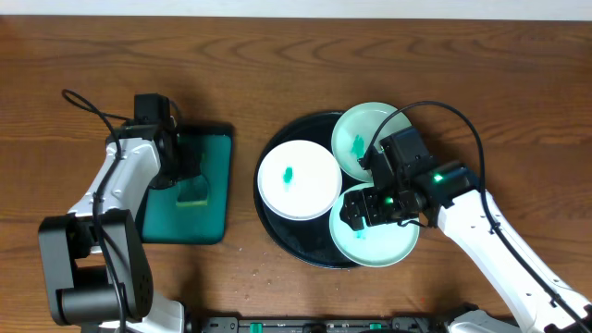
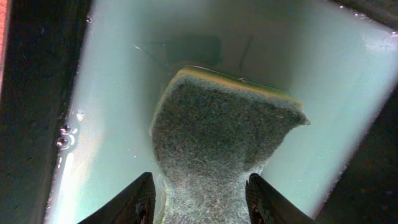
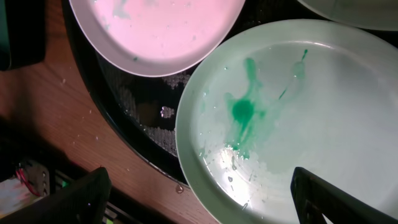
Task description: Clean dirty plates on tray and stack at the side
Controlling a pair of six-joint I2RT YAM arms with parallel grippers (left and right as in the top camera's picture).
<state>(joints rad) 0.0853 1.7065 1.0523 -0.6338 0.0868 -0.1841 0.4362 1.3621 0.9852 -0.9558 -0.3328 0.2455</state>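
The big black tray (image 1: 280, 229) sits on the wooden table (image 1: 277, 55). Three plates lie on it. There is a white plate (image 1: 298, 180), a far green plate (image 1: 365, 129) and a near green plate (image 3: 323, 124). The near green plate has a green smear (image 3: 242, 112) in the middle. The right gripper (image 3: 202, 196) hangs just over the near green plate. Its fingers are wide apart and hold nothing. The left gripper (image 2: 202, 202) is over the small green tray (image 1: 208, 222). Its fingers squeeze the sponge (image 2: 224, 130).
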